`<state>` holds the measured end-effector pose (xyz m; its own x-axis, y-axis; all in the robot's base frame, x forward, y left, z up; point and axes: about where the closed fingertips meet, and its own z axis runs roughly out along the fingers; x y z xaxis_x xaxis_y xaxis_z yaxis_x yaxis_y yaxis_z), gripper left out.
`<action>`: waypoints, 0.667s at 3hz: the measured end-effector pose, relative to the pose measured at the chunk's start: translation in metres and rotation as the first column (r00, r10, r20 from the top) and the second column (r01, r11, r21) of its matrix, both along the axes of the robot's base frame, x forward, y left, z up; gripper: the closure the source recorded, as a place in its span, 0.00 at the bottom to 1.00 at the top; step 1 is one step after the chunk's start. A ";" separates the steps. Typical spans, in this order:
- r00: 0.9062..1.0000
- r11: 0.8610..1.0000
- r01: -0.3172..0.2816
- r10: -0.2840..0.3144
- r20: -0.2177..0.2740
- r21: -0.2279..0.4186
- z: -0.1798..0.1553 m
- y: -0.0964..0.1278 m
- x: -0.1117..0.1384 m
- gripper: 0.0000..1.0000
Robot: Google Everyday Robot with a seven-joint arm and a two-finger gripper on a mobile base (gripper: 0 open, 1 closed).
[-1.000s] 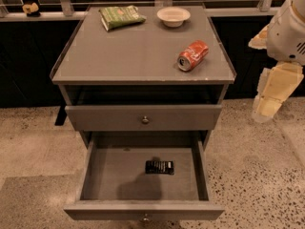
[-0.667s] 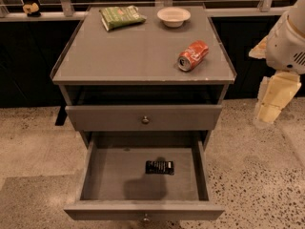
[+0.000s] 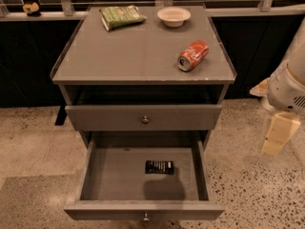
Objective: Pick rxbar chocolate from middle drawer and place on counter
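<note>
The rxbar chocolate [image 3: 159,167], a flat black bar with white lettering, lies on the floor of the open middle drawer [image 3: 95,175], right of centre. The drawer is pulled fully out, with its knob at the bottom edge. The counter [image 3: 138,51] is the grey cabinet's flat top. My gripper [image 3: 279,133], a cream block under a white arm, hangs at the right edge of the view. It is beside the cabinet a little above counter height, well to the right of the bar and apart from everything.
On the counter are a green snack bag [image 3: 121,16] at the back left, a white bowl [image 3: 174,16] at the back and a red soda can [image 3: 193,55] on its side at the right. The upper drawer [image 3: 143,118] is shut. The floor is speckled.
My arm and gripper have moved down and slightly right beside the cabinet. The bar, the drawers and the counter items have not moved.
</note>
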<state>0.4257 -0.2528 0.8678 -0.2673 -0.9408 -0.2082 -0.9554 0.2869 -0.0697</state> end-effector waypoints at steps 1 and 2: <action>1.000 1.000 0.000 0.000 0.000 0.000 0.000 0.000 0.000 0.00; 1.000 1.000 0.019 -0.019 -0.001 0.016 -0.009 -0.015 0.008 0.00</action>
<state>0.4340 -0.2677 0.8590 -0.2854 -0.9322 -0.2228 -0.9498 0.3061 -0.0641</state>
